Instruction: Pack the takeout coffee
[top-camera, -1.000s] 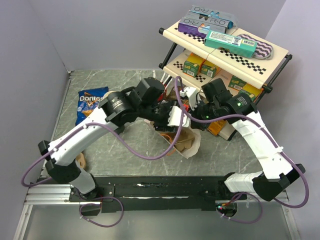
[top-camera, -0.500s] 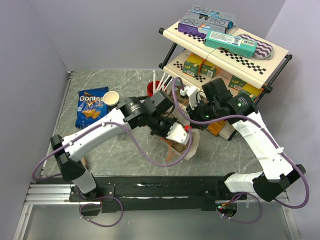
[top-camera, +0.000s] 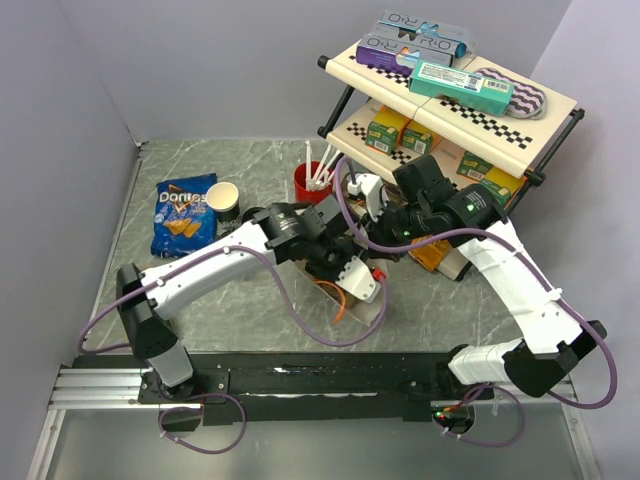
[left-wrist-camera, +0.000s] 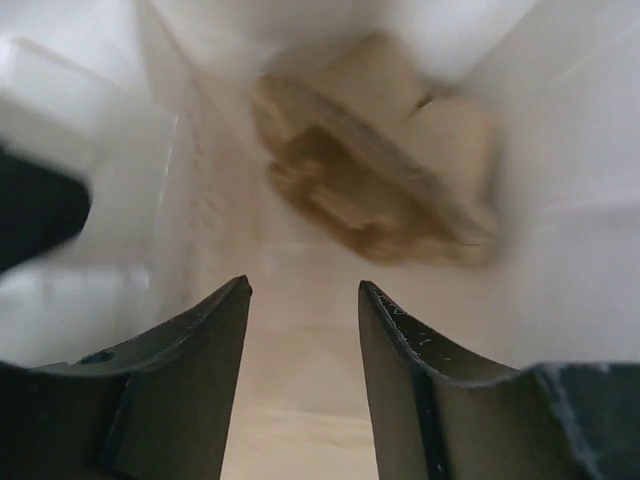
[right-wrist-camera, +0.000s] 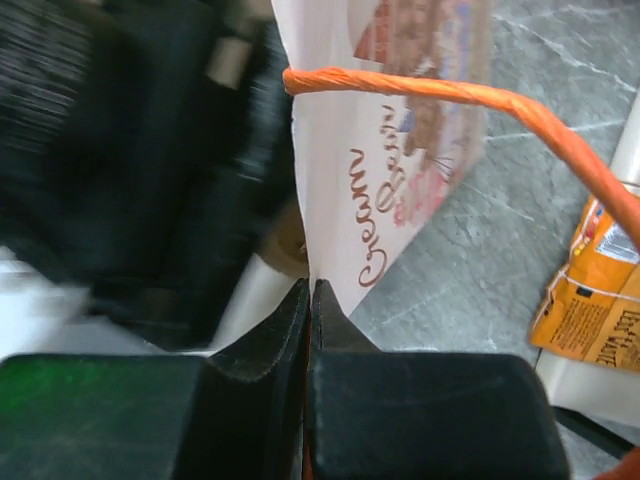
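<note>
Fingers (left-wrist-camera: 190, 380) of the left end effector (left-wrist-camera: 302, 292) stood parted, empty, inside the white paper bag (right-wrist-camera: 390, 200). Right end effector (right-wrist-camera: 310, 292) was clamped shut on the bag's rim. Takeout coffee (top-camera: 222, 198) stood open-topped on the surface (top-camera: 240, 310), beside the chip bag (top-camera: 182, 214), well apart from the paper bag.

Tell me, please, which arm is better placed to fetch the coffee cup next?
Left. The left fingers are open and empty inside the paper bag, and the coffee cup stands on that arm's side. The right fingers are shut on the bag's edge, holding it.
</note>
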